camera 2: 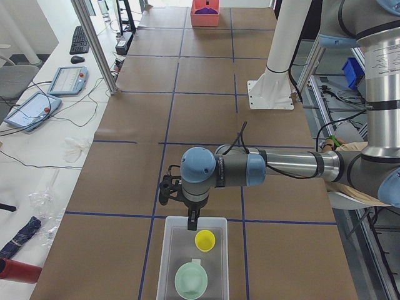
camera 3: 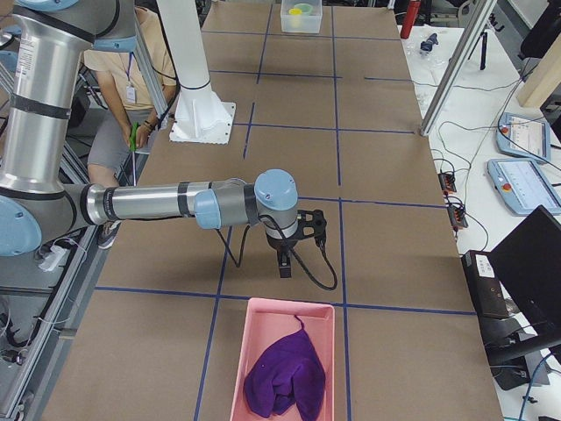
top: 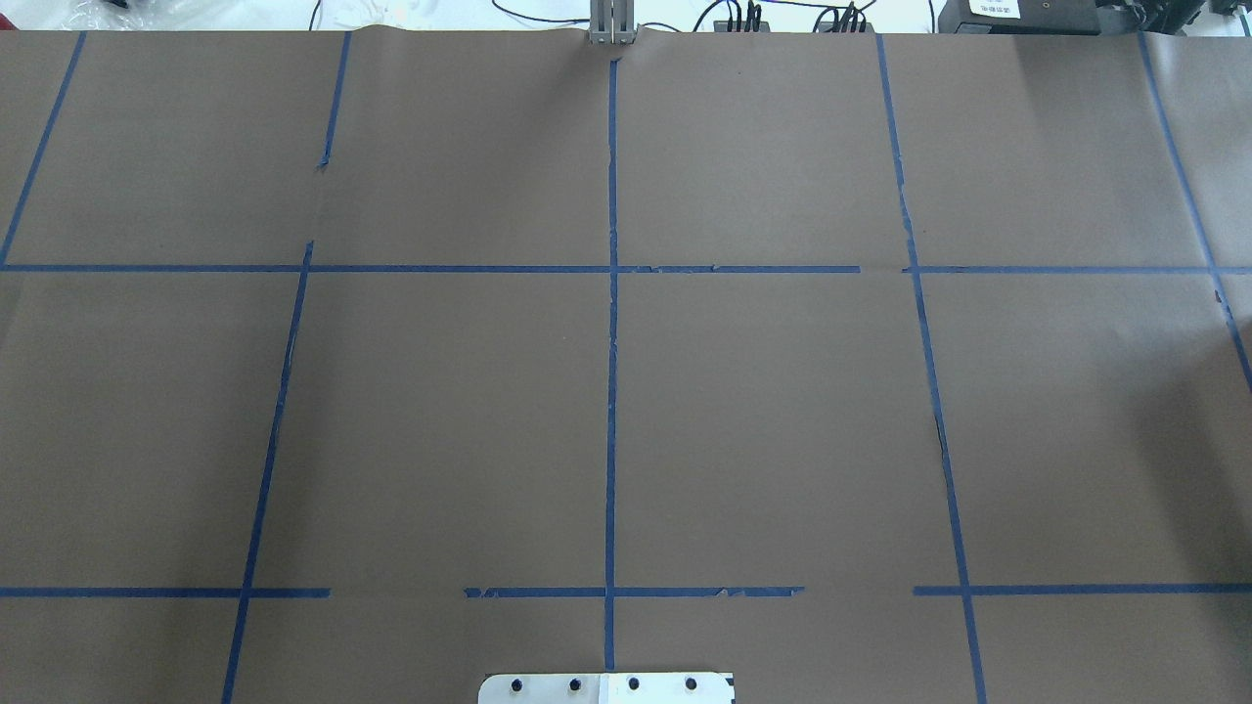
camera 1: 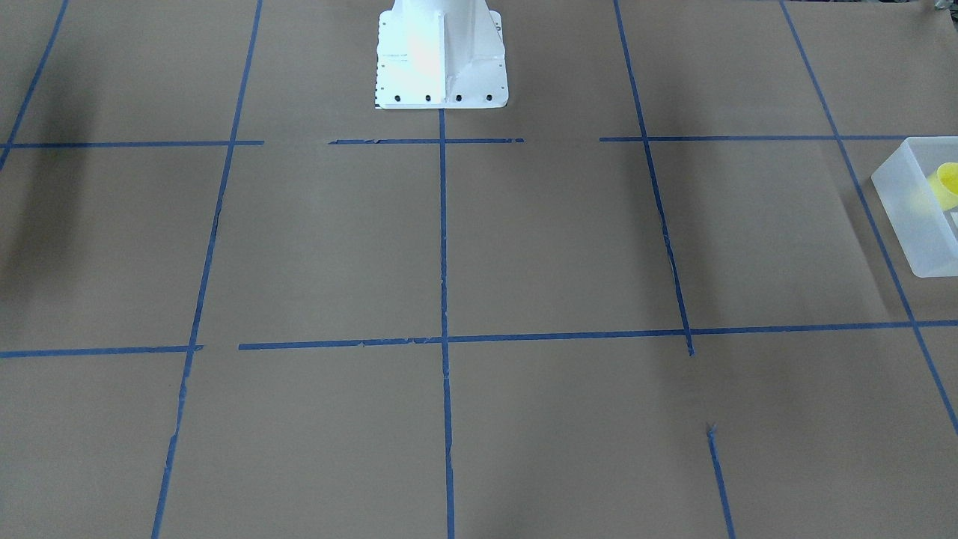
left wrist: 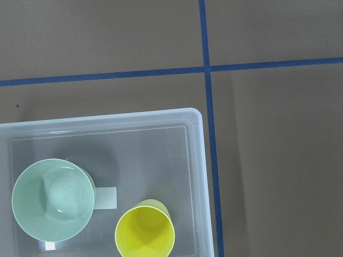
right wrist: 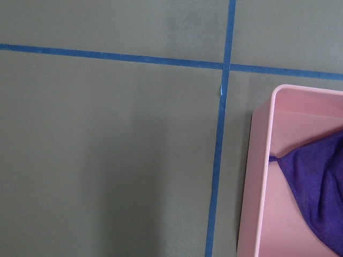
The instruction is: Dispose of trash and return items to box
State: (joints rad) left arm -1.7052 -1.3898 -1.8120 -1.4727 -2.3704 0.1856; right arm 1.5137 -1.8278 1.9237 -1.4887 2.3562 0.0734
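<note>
The yellow cup (left wrist: 144, 235) stands upright inside the frosted-white box (left wrist: 197, 160), next to a pale green cup (left wrist: 52, 199). The cup (camera 2: 205, 239) and the box (camera 2: 164, 262) also show in the exterior left view, and at the right edge of the front-facing view (camera 1: 949, 183). My left gripper (camera 2: 191, 220) hangs well above the box's far rim, beside the yellow cup. I cannot tell whether it is open or shut. My right gripper (camera 3: 285, 263) hovers over the table just before a pink bin (camera 3: 263, 351). Its state cannot be told either.
The pink bin (right wrist: 257, 176) holds a purple cloth (right wrist: 316, 182). The brown table is gridded with blue tape (top: 612, 391). The white robot base (camera 1: 440, 56) stands at the table's edge. A person (camera 3: 131, 79) sits behind the robot.
</note>
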